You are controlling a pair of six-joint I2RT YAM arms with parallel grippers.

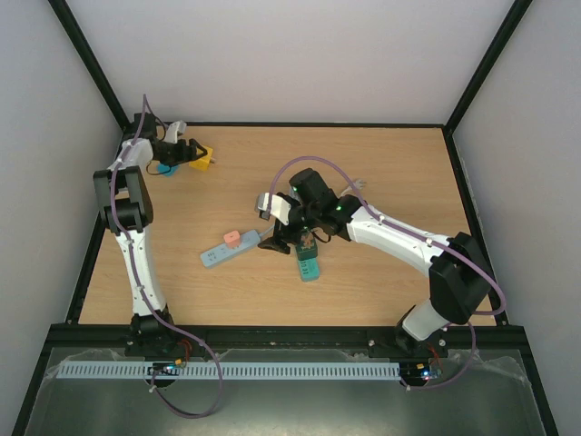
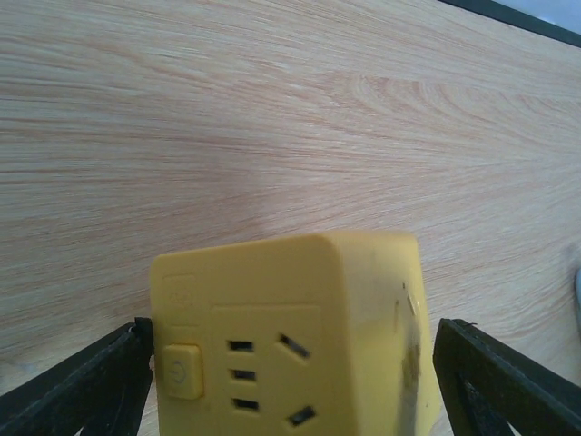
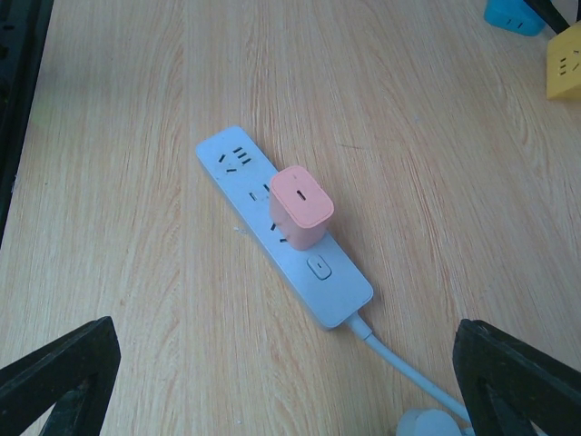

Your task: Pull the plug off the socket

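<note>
A light blue power strip [image 3: 318, 272] lies flat on the wooden table with a pink plug [image 3: 301, 206] pushed into one of its sockets. Both also show in the top view, the strip [image 1: 218, 253] and the plug [image 1: 232, 238]. My right gripper [image 3: 286, 363] is open and empty. It hovers just off the strip's cable end, with the strip and plug ahead of its fingers. My left gripper [image 2: 292, 363] is at the far left corner. Its fingers [image 2: 91, 381] press both sides of a yellow socket cube [image 2: 300, 336] resting on the table.
A blue cube [image 1: 163, 169] sits beside the yellow cube [image 1: 201, 159]. A teal block [image 1: 307, 264] lies under my right arm. The strip's white cable [image 3: 399, 368] runs toward my right gripper. Black frame rails edge the table.
</note>
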